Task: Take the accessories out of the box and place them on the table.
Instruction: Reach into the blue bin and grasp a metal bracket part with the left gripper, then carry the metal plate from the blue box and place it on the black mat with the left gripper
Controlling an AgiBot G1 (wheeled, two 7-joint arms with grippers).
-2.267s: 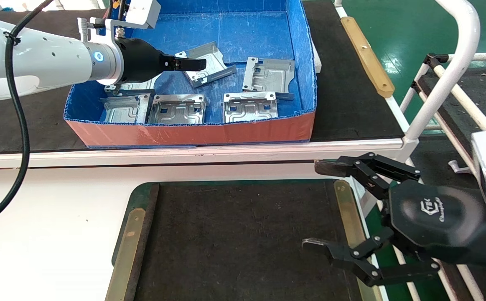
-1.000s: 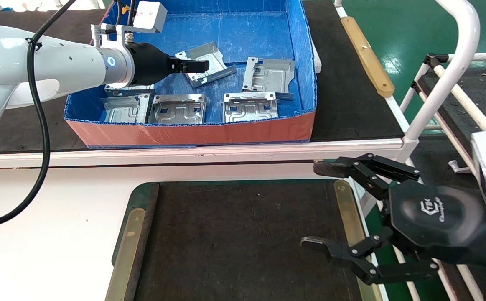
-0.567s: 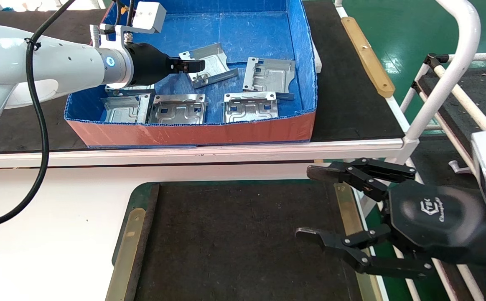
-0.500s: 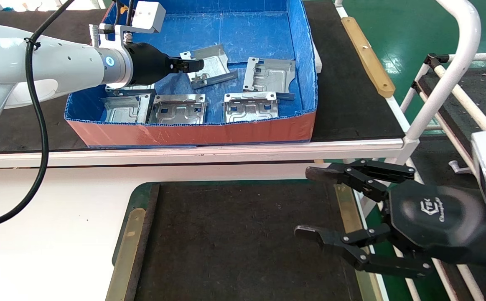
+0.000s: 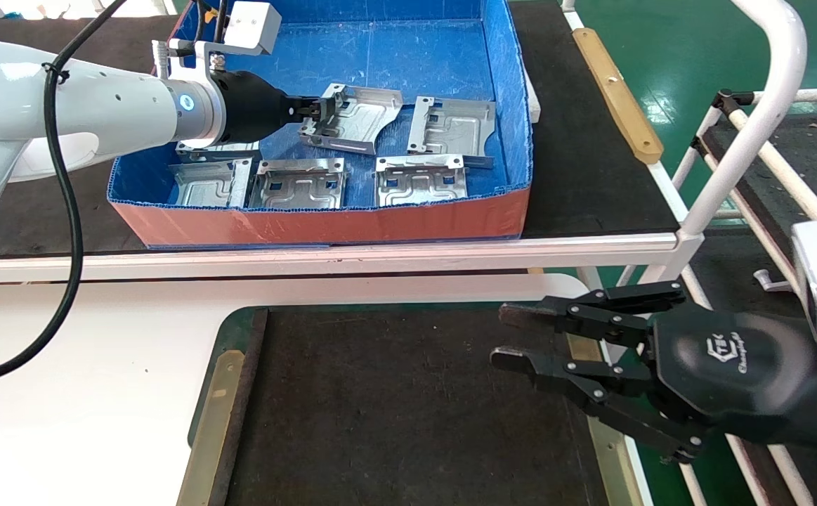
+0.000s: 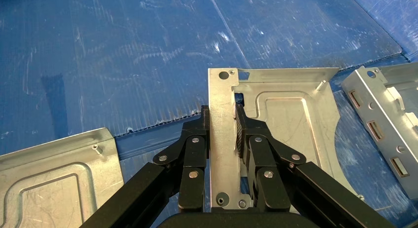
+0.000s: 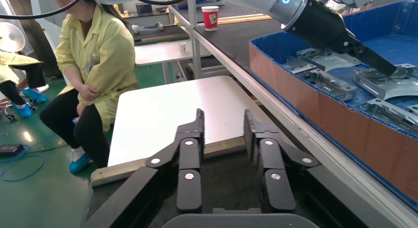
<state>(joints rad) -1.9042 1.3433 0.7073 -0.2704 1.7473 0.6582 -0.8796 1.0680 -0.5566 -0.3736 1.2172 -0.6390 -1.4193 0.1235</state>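
Note:
My left gripper (image 5: 313, 111) is inside the blue box (image 5: 324, 223) and is shut on the edge flange of one silver accessory plate (image 5: 352, 118). In the left wrist view both fingers (image 6: 245, 129) clamp that plate (image 6: 291, 114) at its side strip. Several other plates lie in the box, among them one at the right (image 5: 452, 125), two at the front (image 5: 421, 180) (image 5: 299, 184) and one at the front left (image 5: 211, 183). My right gripper (image 5: 501, 336) is open and empty above the right edge of the table's dark mat (image 5: 394, 407).
The box stands on a black-matted bench with a white front rail (image 5: 310, 256). A white tube frame (image 5: 752, 133) rises at the right. The right wrist view shows a seated person in yellow (image 7: 93, 65) beyond the white tabletop (image 7: 177, 109).
My left gripper has closed on the tilted plate and turned it. My right gripper has stayed in place and its fingers have narrowed.

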